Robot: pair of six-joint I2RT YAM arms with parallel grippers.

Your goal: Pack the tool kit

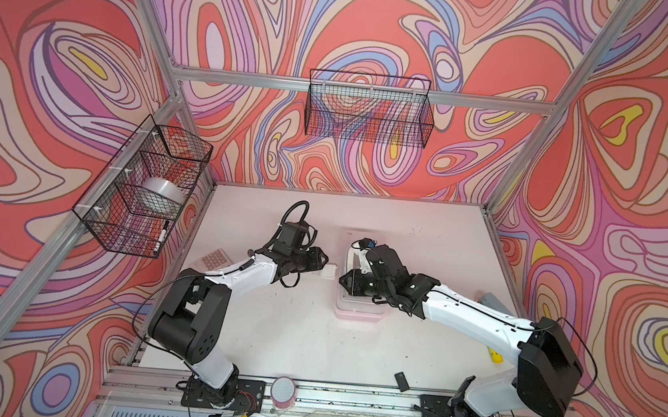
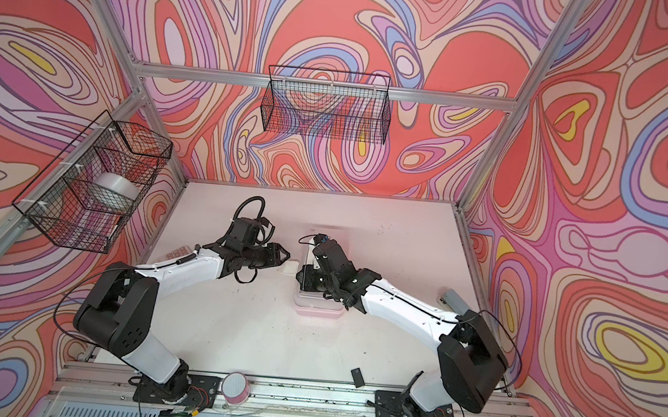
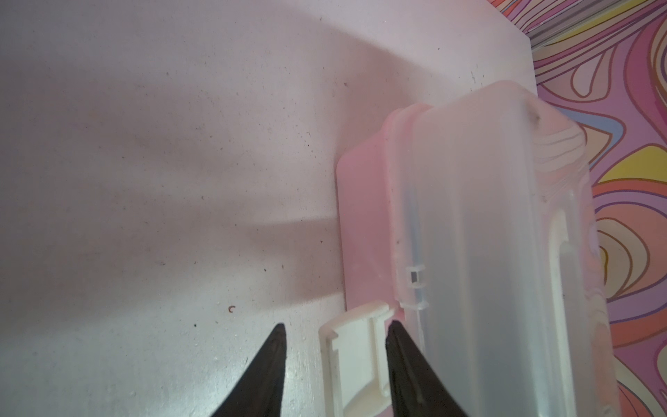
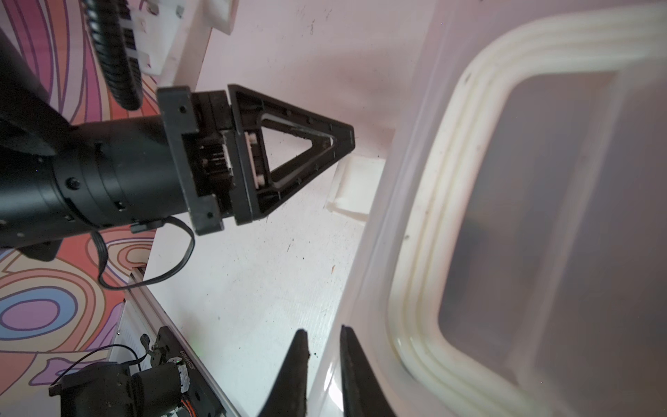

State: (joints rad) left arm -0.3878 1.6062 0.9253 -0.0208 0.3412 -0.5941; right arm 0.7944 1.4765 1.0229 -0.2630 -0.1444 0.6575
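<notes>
On the tabletop (image 3: 144, 180), the white latch (image 3: 353, 346) of the box (image 3: 361, 216) sits between the spread tips of the left tool (image 3: 336, 324); the right tool (image 4: 323, 330) is clenched.

Pink box (image 1: 355, 315) lies flat, clear lid (image 3: 480, 231) on top (white latch (image 3: 355, 346) seemingly unfastened).

My stock, counted.
- Grippers: two, my left gripper (image 3: 337, 325) and my right gripper (image 4: 323, 329).
- Pink box (image 1: 357, 315): one, with one clear lid (image 3: 469, 216), one white latch (image 1: 328, 270) and one white handle (image 4: 415, 281).
- Wire baskets: two, back basket (image 1: 369, 108) and side basket (image 1: 125, 235).
- Tape roll (image 1: 160, 197): one.
- Marker (image 1: 161, 237): one.
- Calculator (image 1: 212, 262): one.
- Yellow glue stick (image 1: 493, 355): one.
- Small black piece (image 1: 402, 381): one.
- Pink round canister (image 1: 283, 390): one.
</notes>
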